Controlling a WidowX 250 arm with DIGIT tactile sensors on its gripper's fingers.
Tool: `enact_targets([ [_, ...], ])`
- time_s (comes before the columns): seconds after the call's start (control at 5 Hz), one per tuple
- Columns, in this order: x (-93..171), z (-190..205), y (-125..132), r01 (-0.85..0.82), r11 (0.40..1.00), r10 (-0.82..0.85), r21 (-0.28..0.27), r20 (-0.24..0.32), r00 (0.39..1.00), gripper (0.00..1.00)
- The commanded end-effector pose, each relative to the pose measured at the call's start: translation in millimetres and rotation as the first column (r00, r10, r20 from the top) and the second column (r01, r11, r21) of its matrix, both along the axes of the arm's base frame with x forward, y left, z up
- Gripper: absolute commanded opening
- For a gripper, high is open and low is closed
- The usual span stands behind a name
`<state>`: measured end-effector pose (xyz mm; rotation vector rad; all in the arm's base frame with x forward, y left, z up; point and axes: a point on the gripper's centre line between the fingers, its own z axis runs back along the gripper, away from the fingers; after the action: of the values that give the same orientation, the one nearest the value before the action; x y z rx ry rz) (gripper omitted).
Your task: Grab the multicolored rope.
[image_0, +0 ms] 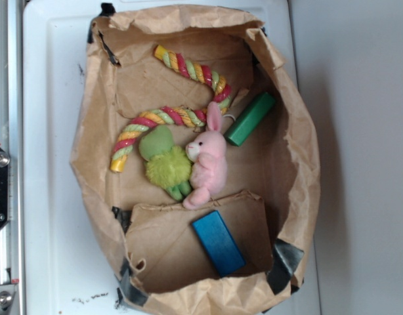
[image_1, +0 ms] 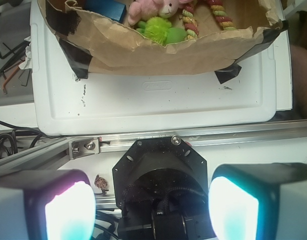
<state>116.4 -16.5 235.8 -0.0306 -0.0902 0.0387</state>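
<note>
The multicolored rope, twisted in red-pink, yellow and light green with yellow ends, lies curved across the back of the brown paper-lined box. Part of it shows at the top of the wrist view. My gripper is open and empty, its two glowing pads wide apart. It hangs over the robot's own black base, well outside the box and far from the rope. The gripper does not show in the exterior view.
A fuzzy green plush and a pink plush rabbit lie beside the rope. A green block and a blue block lie in the box. The box rests on a white tray. A metal rail runs before the base.
</note>
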Motion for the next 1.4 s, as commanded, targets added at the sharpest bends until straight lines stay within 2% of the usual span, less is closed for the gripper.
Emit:
enact_targets([
  [0.0, 0.0, 0.0, 0.0, 0.000, 1.000, 0.000, 0.000, 0.000, 1.000, 1.00],
  [0.6, 45.3, -10.5, 3.5, -0.017, 0.999, 0.016, 0.047, 0.010, 1.000, 1.00],
  [0.8, 63.9, -16.6, 8.1, 0.050, 0.996, -0.052, 0.071, 0.021, 0.998, 1.00],
  [1.0, 80.5, -16.5, 15.1, 0.178, 0.982, -0.181, 0.064, 0.040, 0.983, 1.00],
  [1.2, 95.7, -18.9, 21.2, 0.367, 0.928, -0.371, 0.056, 0.076, 0.926, 1.00],
])
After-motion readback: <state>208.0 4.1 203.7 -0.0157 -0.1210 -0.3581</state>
